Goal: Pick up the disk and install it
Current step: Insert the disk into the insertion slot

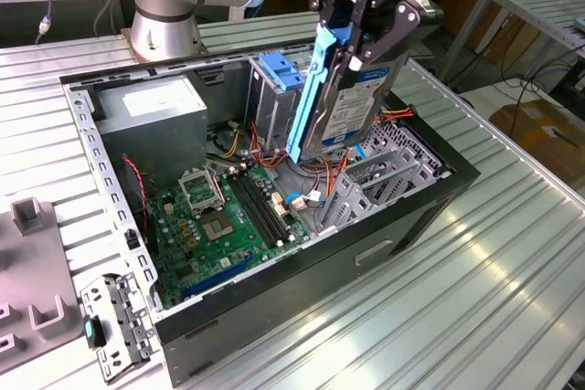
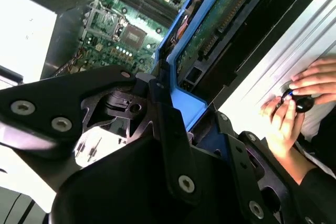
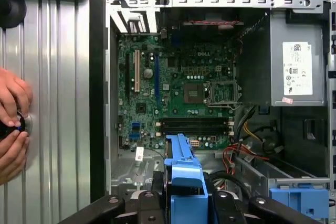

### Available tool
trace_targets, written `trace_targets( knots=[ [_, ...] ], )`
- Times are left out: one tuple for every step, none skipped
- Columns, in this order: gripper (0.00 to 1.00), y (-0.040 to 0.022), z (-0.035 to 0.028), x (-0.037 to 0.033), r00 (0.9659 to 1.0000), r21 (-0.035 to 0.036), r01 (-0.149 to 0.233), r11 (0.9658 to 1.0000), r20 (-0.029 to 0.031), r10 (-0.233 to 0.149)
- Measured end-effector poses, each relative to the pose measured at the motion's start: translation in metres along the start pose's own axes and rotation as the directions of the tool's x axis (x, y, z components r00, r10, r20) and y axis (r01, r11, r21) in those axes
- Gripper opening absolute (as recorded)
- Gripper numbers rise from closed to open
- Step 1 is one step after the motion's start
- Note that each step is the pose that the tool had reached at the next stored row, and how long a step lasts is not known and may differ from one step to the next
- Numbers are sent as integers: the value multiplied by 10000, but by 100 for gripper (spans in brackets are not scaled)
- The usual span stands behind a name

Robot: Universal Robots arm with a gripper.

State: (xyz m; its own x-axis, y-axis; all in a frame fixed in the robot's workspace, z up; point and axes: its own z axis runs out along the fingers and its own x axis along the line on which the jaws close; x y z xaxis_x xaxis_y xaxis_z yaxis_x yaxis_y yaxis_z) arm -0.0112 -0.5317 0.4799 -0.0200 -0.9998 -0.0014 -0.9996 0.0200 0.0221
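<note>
The disk, silver-grey with a white and blue label and blue side rails, hangs on edge and slightly tilted over the open computer case. My gripper is shut on its upper end, its black fingers pressing on both sides. The disk's lower end sits just above the cables and the metal drive bay inside the case. In the second wrist view the disk's green circuit board faces the camera beyond the gripper. In the first wrist view a blue rail of the disk sticks out past the gripper.
Inside the case lie a green motherboard, a grey power-supply box and a drive cage with a blue latch. A person's hands rest on the ribbed table beside the case. Grey fixtures stand at the exterior view's left.
</note>
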Motion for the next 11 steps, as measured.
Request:
trace_targets(
  knots=[
    [37, -45, 2, -1, 10000, 0, 0, 10000, -1, 0],
    [37, -152, 7, -3, 10000, -1, 1, 10000, -2, -1],
    [37, -198, 9, -5, 10000, -1, 0, 10000, -4, 0],
    [37, -215, 12, -4, 10000, -1, 0, 10000, -3, 0],
    [37, -218, 14, -2, 10000, -2, 1, 10000, -3, -1],
    [37, -218, 19, 3, 10000, -2, 5, 10000, 0, -5],
    [37, -219, 20, 7, 10000, -2, 8, 10000, -1, -8],
    [37, -220, 21, 13, 10000, -2, 8, 10000, -1, -8],
    [37, -219, 22, 20, 10000, -2, 8, 10000, -1, -8],
    [37, -219, 23, 22, 10000, -2, 7, 10000, 0, -7],
    [37, -219, 23, 22, 10000, -2, 7, 10000, -1, -7]
  ],
)
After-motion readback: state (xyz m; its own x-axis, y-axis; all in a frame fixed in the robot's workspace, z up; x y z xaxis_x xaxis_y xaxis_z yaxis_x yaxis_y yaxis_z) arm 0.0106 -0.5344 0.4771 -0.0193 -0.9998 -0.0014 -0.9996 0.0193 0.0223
